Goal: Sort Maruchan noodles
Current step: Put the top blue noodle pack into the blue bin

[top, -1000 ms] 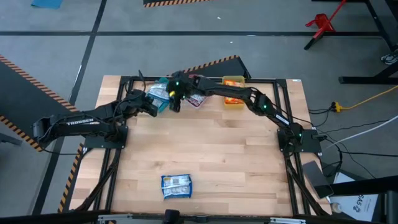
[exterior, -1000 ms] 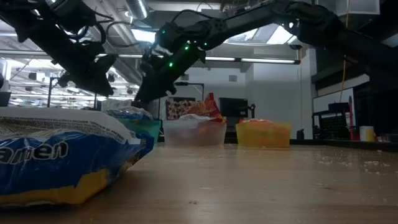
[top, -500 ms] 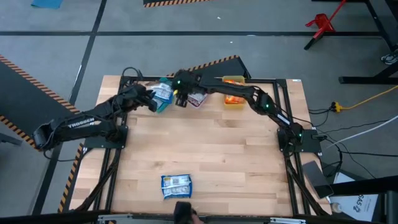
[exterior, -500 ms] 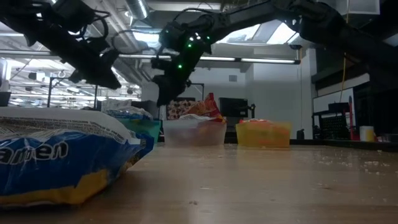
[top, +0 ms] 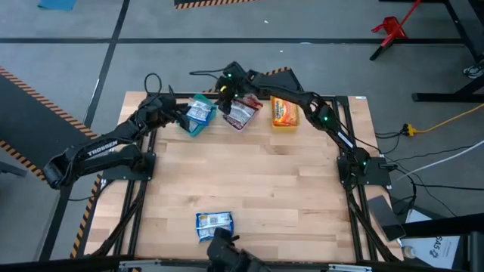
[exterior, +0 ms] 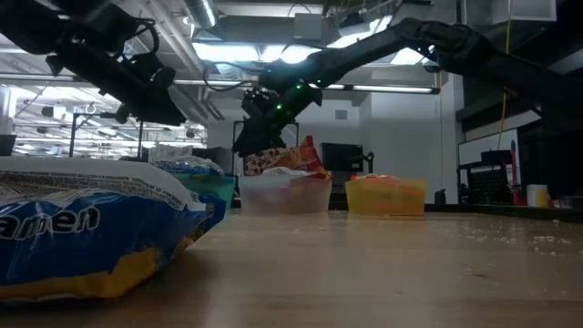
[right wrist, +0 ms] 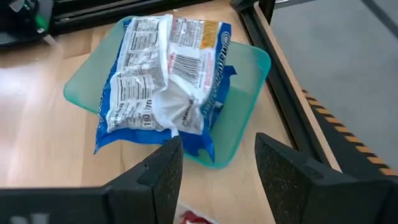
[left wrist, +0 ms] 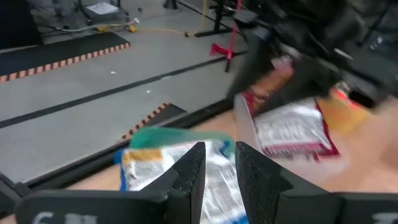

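A blue noodle packet (right wrist: 165,74) lies label down in the green bin (right wrist: 249,81) at the table's far edge. Red packets (top: 242,112) fill the clear bin (exterior: 284,196), and an orange packet (top: 283,110) lies in the yellow bin (exterior: 387,196). Another blue packet (top: 214,224) lies flat on the table near the front edge. My right gripper (top: 224,92) hangs open and empty above the far edge, between the green and clear bins. My left gripper (top: 172,115) hovers just left of the green bin. Its fingers (left wrist: 193,168) stand a narrow gap apart with nothing between them.
The three bins stand in a row along the far edge, inside the black frame rails (top: 333,98). The wide wooden middle of the table (top: 249,174) holds only the front blue packet. A dark shape (top: 227,255) shows at the near edge.
My right gripper has drawn back from the green bin toward the table's far edge and a little right, staying open. My left gripper has swung toward the far edge, along the green bin's left side. A dark shape has come in at the near edge.
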`<control>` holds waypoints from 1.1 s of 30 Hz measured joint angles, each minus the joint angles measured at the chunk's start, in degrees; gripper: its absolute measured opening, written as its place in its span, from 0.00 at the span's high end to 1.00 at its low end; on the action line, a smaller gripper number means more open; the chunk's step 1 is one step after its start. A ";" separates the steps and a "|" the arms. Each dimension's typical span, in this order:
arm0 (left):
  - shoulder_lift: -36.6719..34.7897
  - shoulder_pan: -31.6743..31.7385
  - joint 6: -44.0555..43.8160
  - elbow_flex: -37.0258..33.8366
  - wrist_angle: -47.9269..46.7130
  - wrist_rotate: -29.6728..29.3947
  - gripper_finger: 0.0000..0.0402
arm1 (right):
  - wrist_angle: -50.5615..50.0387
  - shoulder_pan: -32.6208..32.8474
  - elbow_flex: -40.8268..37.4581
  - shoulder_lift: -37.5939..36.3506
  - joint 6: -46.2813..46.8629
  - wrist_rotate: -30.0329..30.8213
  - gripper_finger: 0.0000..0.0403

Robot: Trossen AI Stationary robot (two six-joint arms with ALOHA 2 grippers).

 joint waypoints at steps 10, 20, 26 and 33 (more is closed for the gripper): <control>12.66 6.34 -2.73 -0.02 2.04 -1.50 0.79 | 0.75 2.95 0.00 1.16 -1.87 8.00 0.54; 18.67 6.74 -10.32 -0.02 2.47 9.12 0.79 | -0.79 3.21 0.00 1.17 -1.28 6.53 0.54; 18.66 4.91 -13.79 -0.02 2.36 16.87 0.79 | -0.55 3.18 0.00 1.17 -1.28 7.26 0.54; 18.67 2.97 -12.89 -0.02 2.95 27.60 0.79 | 1.30 3.14 0.00 1.05 -1.89 12.70 0.54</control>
